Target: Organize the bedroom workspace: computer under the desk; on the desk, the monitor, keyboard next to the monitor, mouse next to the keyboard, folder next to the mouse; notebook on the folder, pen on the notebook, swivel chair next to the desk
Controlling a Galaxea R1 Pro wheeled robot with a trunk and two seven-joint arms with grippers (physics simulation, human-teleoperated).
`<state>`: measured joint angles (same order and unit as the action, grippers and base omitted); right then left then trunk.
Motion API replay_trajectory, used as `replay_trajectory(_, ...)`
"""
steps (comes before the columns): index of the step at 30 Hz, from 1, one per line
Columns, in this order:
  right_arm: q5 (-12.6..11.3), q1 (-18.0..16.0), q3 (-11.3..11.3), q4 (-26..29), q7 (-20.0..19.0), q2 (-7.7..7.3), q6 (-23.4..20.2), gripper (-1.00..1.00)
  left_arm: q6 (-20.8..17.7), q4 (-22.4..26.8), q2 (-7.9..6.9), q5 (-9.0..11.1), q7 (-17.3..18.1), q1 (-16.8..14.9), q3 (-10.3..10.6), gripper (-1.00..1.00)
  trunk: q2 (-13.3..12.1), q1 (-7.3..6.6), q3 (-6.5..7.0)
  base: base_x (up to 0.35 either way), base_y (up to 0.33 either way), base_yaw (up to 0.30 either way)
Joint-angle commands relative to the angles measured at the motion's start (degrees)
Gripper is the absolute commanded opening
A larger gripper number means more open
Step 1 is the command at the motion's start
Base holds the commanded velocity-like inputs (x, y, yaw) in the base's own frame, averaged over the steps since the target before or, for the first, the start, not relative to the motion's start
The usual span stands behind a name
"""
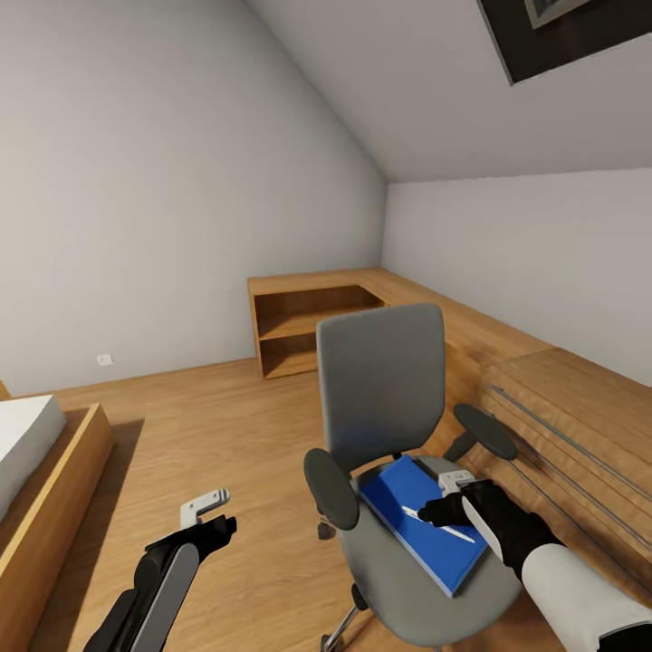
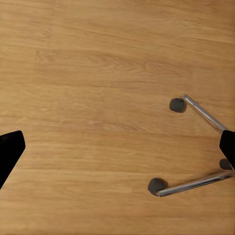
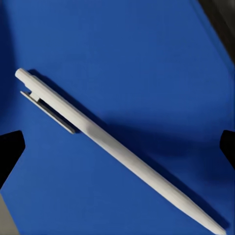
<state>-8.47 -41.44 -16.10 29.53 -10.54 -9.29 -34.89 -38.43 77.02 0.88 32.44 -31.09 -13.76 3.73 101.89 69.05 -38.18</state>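
Observation:
The grey swivel chair [image 1: 380, 380] stands in front of me on its chrome star base [image 2: 196, 183]. On its seat lies a flat blue item [image 1: 407, 503], the folder or the notebook, I cannot tell which. The white pen [image 1: 457, 534] rests on top of it. My right gripper [image 1: 436, 516] hovers just above the pen, open. In the right wrist view the pen [image 3: 147, 171] lies slantwise on the blue cover [image 3: 122, 58] between the spread fingers of the gripper [image 3: 117, 147]. My left gripper [image 1: 213, 512] hangs open over the wooden floor left of the chair, holding nothing [image 2: 117, 152].
A low wooden shelf unit [image 1: 299, 330] stands at the back wall and joins a wooden bench [image 1: 561, 398] along the right wall, close behind the chair. A bed in a wooden frame [image 1: 54, 471] lies at the left. Wooden floor [image 1: 208, 426] stretches between bed and chair.

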Motion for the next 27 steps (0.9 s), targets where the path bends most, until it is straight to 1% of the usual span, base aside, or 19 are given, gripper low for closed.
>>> replay_trajectory(1,-0.58,-0.04,-0.42,0.09,0.17,-0.10,-0.26,1.00,-0.07,0.07,0.00,0.61,-0.57,-0.04,0.05,1.00,0.03,0.00,-0.06,0.004,-0.008,0.000)
replay_trajectory(24,-0.58,-0.04,-0.51,0.17,-0.06,-0.12,-0.26,1.00,-0.05,0.62,0.21,0.45,-0.88,-0.04,0.18,1.00,0.03,0.00,-0.06,0.000,-0.001,0.000)
replay_trajectory(27,-0.58,-0.04,-0.51,0.17,-0.08,-0.12,-0.26,1.00,-0.02,0.62,0.24,0.44,-0.96,-0.04,0.21,1.00,1.23,0.65,-0.60,0.000,0.000,0.000)
